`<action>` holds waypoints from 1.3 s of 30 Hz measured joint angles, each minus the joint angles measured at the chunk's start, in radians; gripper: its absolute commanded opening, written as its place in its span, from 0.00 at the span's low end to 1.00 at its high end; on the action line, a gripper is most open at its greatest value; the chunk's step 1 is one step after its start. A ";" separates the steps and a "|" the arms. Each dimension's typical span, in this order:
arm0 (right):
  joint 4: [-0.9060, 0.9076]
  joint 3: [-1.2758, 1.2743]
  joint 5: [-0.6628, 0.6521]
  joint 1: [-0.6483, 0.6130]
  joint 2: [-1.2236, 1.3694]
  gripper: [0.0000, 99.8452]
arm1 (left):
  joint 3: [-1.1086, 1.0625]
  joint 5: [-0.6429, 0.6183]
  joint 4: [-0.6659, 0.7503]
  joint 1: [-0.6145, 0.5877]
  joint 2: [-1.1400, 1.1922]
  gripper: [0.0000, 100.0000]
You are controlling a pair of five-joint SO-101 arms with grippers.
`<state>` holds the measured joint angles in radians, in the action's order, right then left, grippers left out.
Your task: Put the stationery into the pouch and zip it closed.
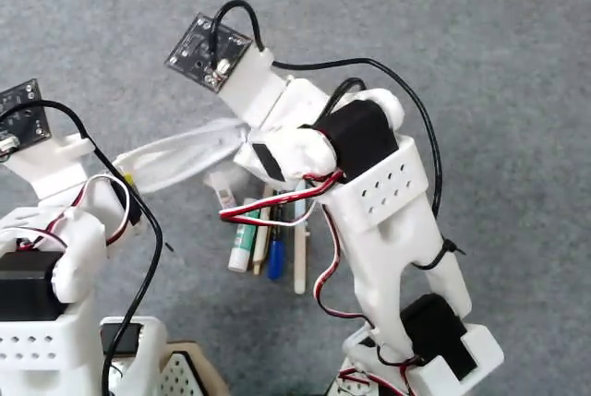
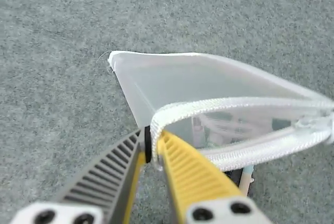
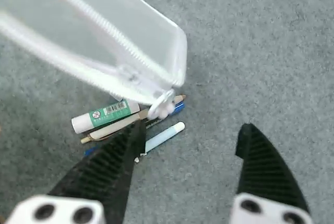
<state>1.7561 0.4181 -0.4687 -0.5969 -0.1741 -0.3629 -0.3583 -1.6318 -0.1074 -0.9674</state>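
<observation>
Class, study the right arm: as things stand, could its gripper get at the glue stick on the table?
Probably yes. The right gripper is open above the glue stick, which lies uncovered on the table. Only the pouch, held up by the left gripper, hangs close by.

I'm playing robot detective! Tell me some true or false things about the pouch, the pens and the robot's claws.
1. The left gripper is pinching the edge of the pouch. True.
2. The right gripper is holding the glue stick. False: its fingers are spread open and hold nothing, and the glue stick lies on the table.
3. The blue pen is tucked inside the pouch. False: it lies on the table beside the glue stick, outside the pouch.
4. The pouch's zipper is open. True: its two sides stand apart in the left wrist view.
</observation>
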 measured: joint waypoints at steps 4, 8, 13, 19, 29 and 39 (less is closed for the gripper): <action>0.000 -0.021 -0.049 0.000 -0.032 0.29 | 0.000 0.000 0.000 0.000 0.000 0.03; 0.000 -0.126 -0.130 0.000 -0.133 0.30 | 0.000 0.000 0.000 0.000 0.000 0.03; -0.020 -0.333 -0.192 -0.043 -0.249 0.30 | 0.000 0.021 0.000 0.000 0.000 0.03; -0.123 -0.431 -0.196 -0.117 -0.305 0.30 | 0.000 0.031 0.000 0.000 0.000 0.03; -0.170 -0.436 -0.213 -0.120 -0.305 0.29 | 0.006 0.112 -0.080 0.092 0.005 0.03; -0.181 -0.491 -0.230 -0.120 -0.307 0.29 | 0.008 0.187 -0.103 0.098 0.006 0.03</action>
<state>1.5750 -0.0729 -0.6989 -0.7165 -0.4810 -0.3552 -0.1711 -1.7346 -0.0092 -0.9613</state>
